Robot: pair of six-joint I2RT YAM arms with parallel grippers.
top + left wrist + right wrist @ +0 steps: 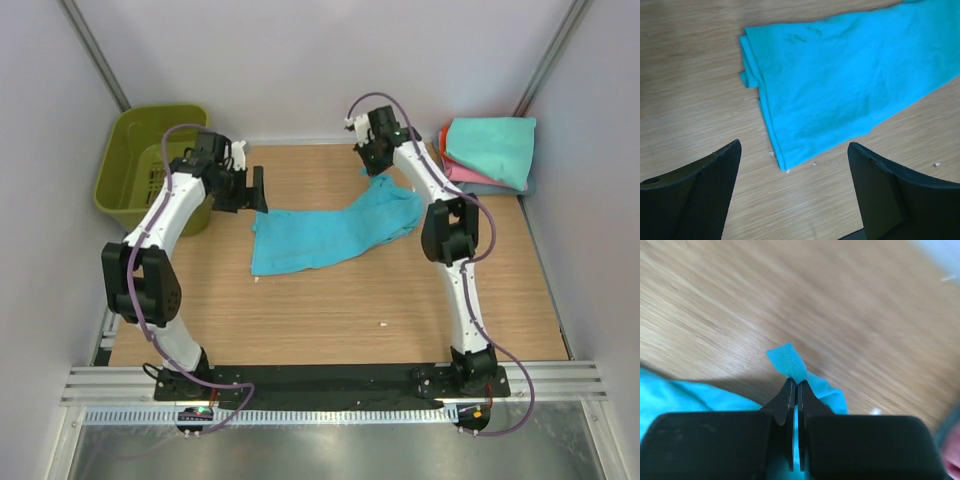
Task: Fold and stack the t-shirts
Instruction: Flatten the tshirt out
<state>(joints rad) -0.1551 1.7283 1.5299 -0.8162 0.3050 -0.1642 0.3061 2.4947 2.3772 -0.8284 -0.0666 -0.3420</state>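
I pinch the bright turquoise cloth t-shirt (330,232) in my right gripper (795,385), left gripper (256,190) spread and empty. It lies unfolded; a folded mint-topped shirt stack (492,150) (3 layers showing) is done.

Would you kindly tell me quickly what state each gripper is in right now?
Left gripper: open, holding nothing.
Right gripper: shut on an edge of the bright turquoise-blue cloth t-shirt.
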